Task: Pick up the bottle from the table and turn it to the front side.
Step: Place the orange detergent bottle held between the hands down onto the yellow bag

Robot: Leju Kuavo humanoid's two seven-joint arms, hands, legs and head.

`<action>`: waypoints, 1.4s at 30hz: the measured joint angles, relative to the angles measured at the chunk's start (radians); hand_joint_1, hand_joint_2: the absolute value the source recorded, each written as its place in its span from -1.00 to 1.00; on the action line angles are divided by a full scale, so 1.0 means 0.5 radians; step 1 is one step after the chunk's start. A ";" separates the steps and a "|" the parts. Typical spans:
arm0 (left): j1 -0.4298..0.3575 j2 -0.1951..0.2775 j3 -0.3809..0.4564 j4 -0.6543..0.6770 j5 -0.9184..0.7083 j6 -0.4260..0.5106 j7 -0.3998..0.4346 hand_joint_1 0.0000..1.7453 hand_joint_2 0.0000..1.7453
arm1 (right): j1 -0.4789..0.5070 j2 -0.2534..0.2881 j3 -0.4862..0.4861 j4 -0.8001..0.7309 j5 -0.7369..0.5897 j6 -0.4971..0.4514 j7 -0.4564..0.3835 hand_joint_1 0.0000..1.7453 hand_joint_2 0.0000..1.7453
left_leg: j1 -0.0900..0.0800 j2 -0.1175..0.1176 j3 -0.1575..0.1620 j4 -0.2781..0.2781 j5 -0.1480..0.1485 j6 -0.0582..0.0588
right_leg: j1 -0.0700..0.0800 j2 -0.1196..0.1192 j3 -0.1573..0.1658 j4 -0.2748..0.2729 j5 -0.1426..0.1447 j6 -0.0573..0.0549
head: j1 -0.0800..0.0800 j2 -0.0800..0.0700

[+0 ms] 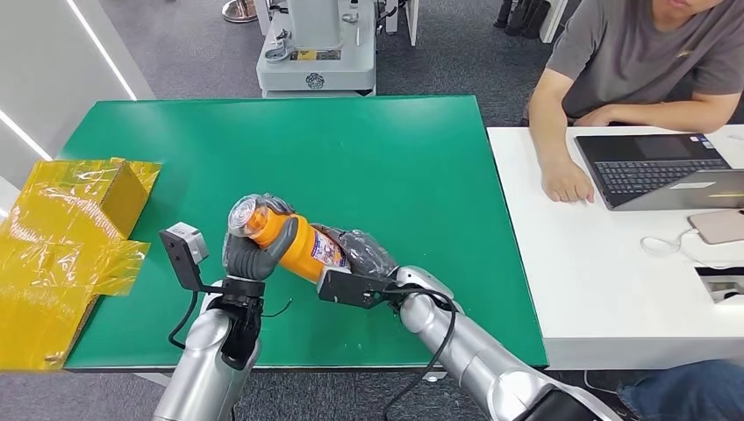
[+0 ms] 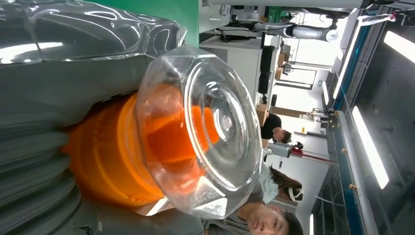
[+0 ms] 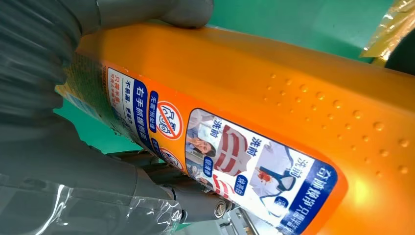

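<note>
The bottle (image 1: 294, 243) lies tilted above the table (image 1: 404, 175) at 6 o'clock. The left hand (image 1: 254, 254) wraps its capped neck, and the right hand (image 1: 364, 254) clasps its base. Rigid, glossy plastic, probably light and slippery; the mid-body offers the firmest grip.

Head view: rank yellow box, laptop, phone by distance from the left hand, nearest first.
From the left hand:
1. Yellow box, on the table's left edge.
2. Laptop, on the white desk, right.
3. Phone, on the near side of the laptop, slightly farther.

green mat (image 1: 395, 149) open ahead, yellow box (image 1: 79, 210) left
</note>
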 joint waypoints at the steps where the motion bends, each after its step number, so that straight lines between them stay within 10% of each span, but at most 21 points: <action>1: 0.003 -0.003 0.000 0.000 -0.003 -0.001 -0.002 1.00 1.00 | 0.000 0.000 0.000 0.007 0.004 0.000 0.000 1.00 1.00 | 0.000 0.000 0.000 0.000 0.000 0.000 | 0.000 0.000 0.000 0.000 0.000 0.000 | 0.000 0.000; 13: 0.014 -0.023 -0.001 0.000 -0.034 -0.004 -0.014 1.00 1.00 | -0.001 0.000 -0.006 0.047 0.031 -0.055 0.021 0.83 1.00 | 0.000 0.000 0.000 0.000 0.000 0.000 | 0.000 0.000 0.000 0.000 0.000 0.000 | 0.000 0.000; 18: 0.014 -0.023 -0.001 0.000 -0.032 0.001 -0.015 1.00 1.00 | 0.016 0.002 -0.039 0.022 0.031 -0.146 0.087 -1.00 1.00 | 0.000 0.000 0.000 0.000 0.000 0.000 | 0.000 0.000 0.000 0.000 0.000 0.000 | 0.000 0.000; 42: 0.071 0.049 0.031 -0.024 0.016 0.064 -0.034 1.00 1.00 | 0.378 -0.046 -0.299 -0.796 -0.310 -0.376 0.274 -1.00 1.00 | 0.000 0.000 0.000 0.000 0.000 0.000 | 0.000 0.000 -0.001 0.000 0.000 0.000 | 0.000 0.000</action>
